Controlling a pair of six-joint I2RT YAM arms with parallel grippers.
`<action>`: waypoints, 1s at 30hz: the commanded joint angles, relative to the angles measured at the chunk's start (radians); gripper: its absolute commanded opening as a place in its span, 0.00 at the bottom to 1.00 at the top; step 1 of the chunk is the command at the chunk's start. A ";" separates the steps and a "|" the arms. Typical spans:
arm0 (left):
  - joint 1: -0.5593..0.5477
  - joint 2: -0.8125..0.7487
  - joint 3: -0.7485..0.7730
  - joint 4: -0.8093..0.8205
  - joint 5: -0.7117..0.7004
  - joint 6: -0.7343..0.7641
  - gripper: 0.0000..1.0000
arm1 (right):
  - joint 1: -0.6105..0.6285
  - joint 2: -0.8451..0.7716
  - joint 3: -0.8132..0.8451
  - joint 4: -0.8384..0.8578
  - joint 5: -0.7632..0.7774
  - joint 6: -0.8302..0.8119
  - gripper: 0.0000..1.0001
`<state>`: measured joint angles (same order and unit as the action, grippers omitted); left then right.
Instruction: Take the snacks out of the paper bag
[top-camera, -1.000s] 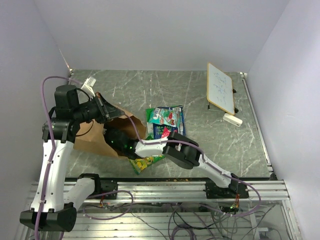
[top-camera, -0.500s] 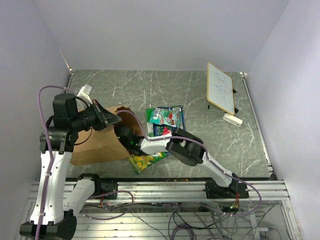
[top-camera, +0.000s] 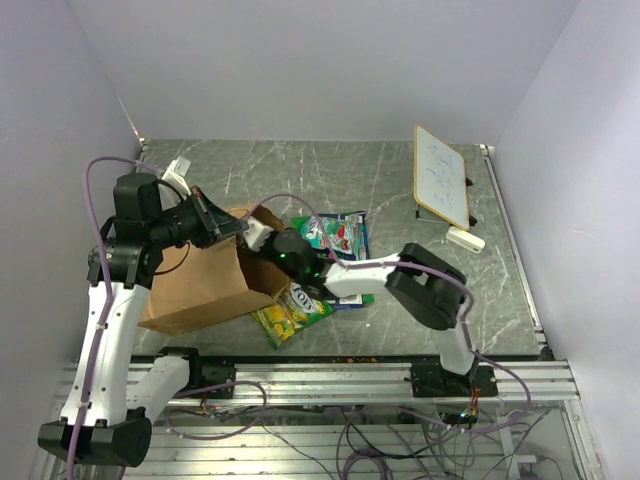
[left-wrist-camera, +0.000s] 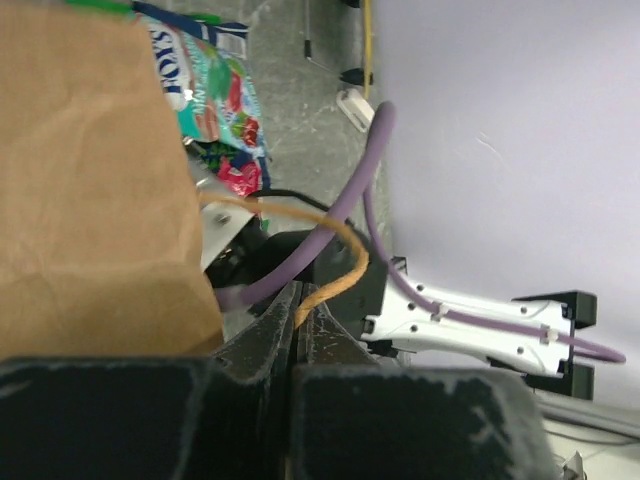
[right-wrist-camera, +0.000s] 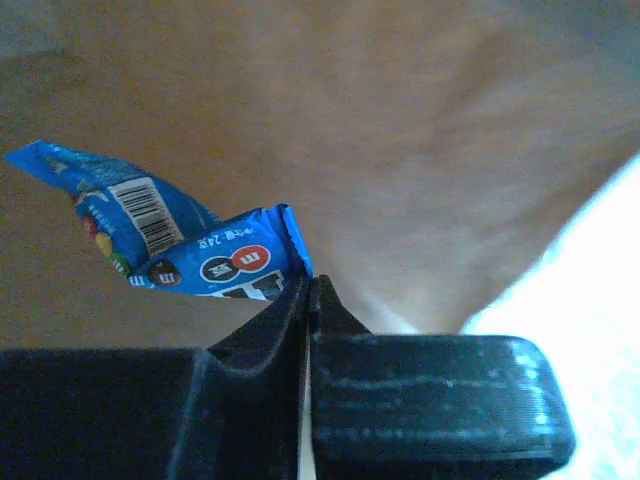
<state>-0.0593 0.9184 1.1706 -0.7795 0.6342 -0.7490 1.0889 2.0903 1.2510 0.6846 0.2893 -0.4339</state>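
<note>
The brown paper bag (top-camera: 195, 285) lies on its side, mouth facing right. My left gripper (top-camera: 222, 228) is shut on the bag's thin paper handle (left-wrist-camera: 338, 268), jaws pressed together on the cord (left-wrist-camera: 300, 300). My right gripper (top-camera: 258, 243) reaches into the bag's mouth. In the right wrist view it (right-wrist-camera: 308, 285) is shut on the corner of a blue snack packet (right-wrist-camera: 200, 258), with brown paper all around. On the table beside the bag lie a teal-green packet (top-camera: 335, 232) and a yellow-green packet (top-camera: 290, 310).
A white framed board (top-camera: 441, 175) leans at the back right, with a small white block (top-camera: 465, 238) in front of it. The right arm (top-camera: 425, 285) stretches across the packets on the table. The metal rail (top-camera: 330, 375) runs along the near edge.
My right gripper went from open to shut inside the bag. The right arm's elbow swung out to the right. The left arm stayed nearly still, holding the bag's mouth by the handle.
</note>
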 joint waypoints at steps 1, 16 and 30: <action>-0.001 0.030 -0.003 0.096 0.010 0.036 0.07 | -0.033 -0.173 -0.129 0.122 0.017 0.022 0.00; -0.001 0.071 -0.004 0.096 0.011 0.059 0.07 | -0.116 -0.525 -0.445 0.055 -0.170 0.124 0.00; 0.001 0.145 0.114 0.110 -0.089 0.002 0.07 | -0.201 -1.001 -0.485 -0.488 -0.056 0.154 0.00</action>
<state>-0.0624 1.0424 1.2182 -0.7254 0.5888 -0.7197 0.8921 1.1694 0.7303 0.4084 0.1658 -0.3103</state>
